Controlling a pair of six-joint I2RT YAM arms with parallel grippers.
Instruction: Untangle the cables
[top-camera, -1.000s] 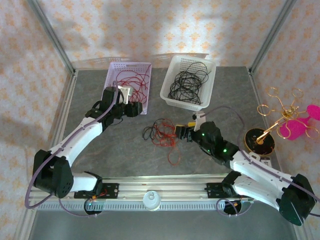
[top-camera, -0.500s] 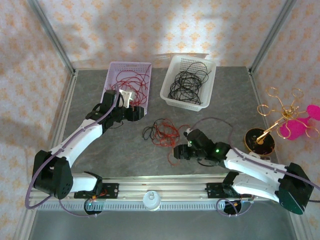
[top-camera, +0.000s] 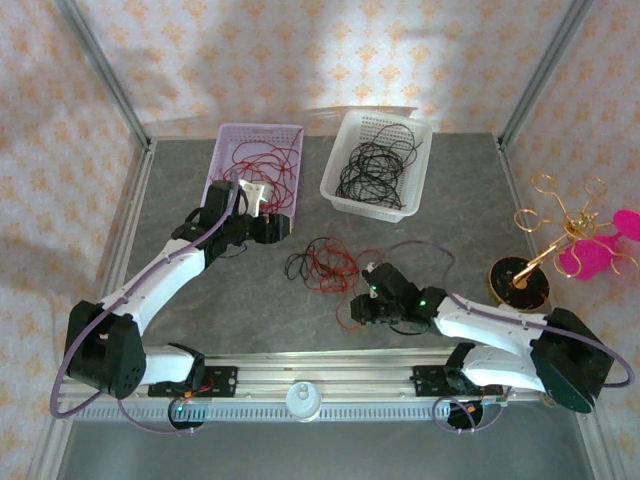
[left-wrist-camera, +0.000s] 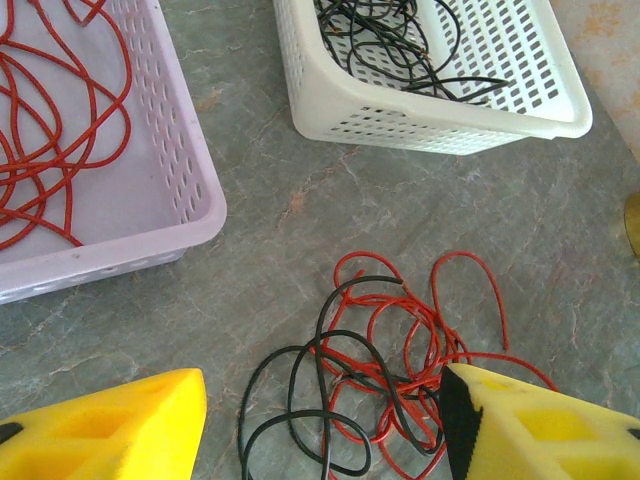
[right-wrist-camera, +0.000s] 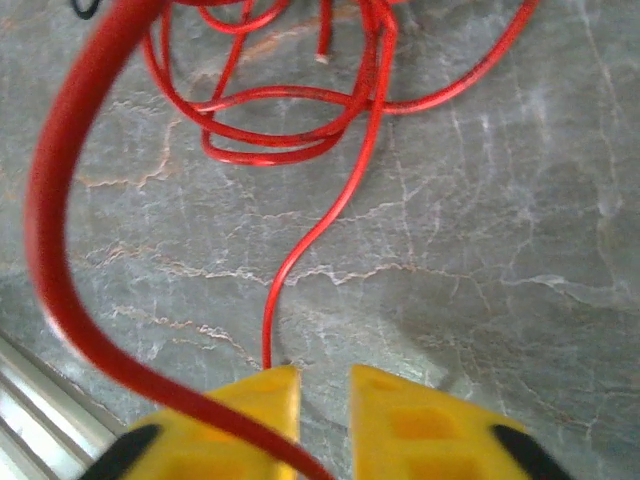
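find the cables heaped in 1 knot on the table, on the arms' side of the lilac basket and the white basket, red and black strands looped through each other. note the left gripper hanging by the near edge of the lilac basket, off to the side of that knot, fingers part open, holding nothing. note the right gripper down at a stray red loop on the near side of the knot, fingers drawn almost together with only a thin slit left; possibly nipping a red strand, but hard to tell, with the thin strand ending at 1 fingertip rather than in the slit.

could go wrong in 3 ways. pulling away with a strand merely brushed, not caught, would lift nothing. pulling on a strand running back into the knot would drag red and black along together and tighten the loops instead of freeing them. dropping the left gripper onto the heap with its fingers part open would gather strands of both colours at once.

look to the view from above for the layout: both arms, red wire in the lilac basket, black in the white. look to the right wrist for the slit, and for a thick blurred red strand sweeping close past the lens and across 1 finger. look to the left wrist for the crossings, black threaded through red.
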